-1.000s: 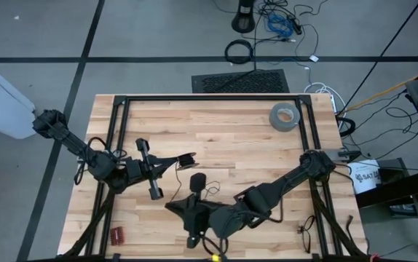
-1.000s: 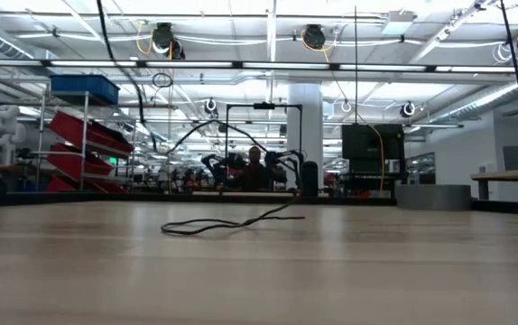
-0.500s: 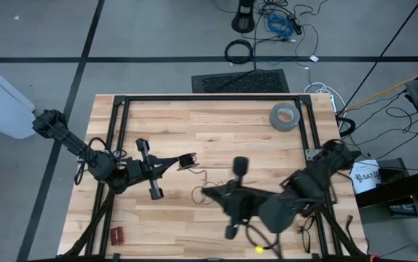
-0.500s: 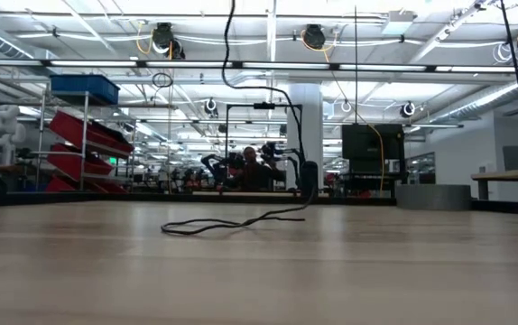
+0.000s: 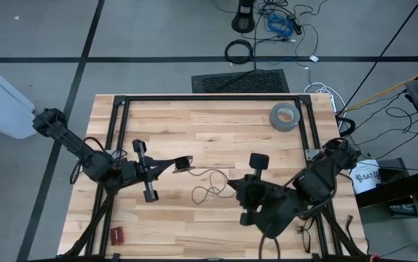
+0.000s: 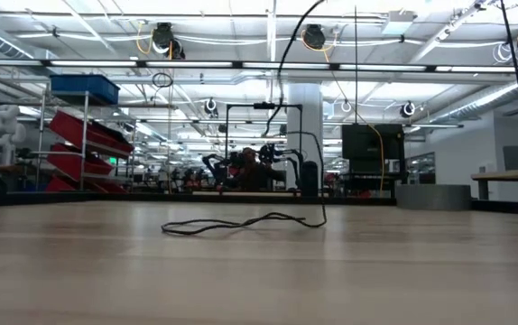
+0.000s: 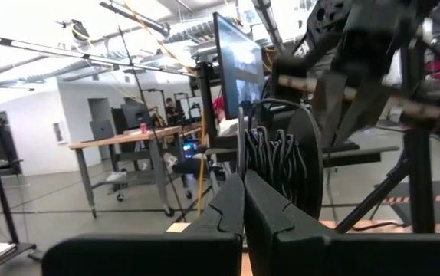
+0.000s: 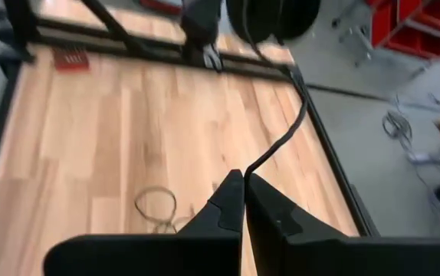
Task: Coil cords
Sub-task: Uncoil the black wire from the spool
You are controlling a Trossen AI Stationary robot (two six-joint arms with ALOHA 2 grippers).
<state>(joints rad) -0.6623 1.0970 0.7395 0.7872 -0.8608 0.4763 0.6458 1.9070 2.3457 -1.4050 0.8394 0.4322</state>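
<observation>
Pinching the cord, both end effectors stand closed.

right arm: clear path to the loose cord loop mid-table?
Probably yes. The right gripper, shut on the cord, sits just beside the loose loop; bare table lies between them, and the left gripper stays off to the side.

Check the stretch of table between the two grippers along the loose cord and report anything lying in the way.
Nothing visible does. The cord runs slack over bare table from the left gripper, shut on its wound end, to the shut right gripper. The tape roll sits far off near the back edge.
</observation>
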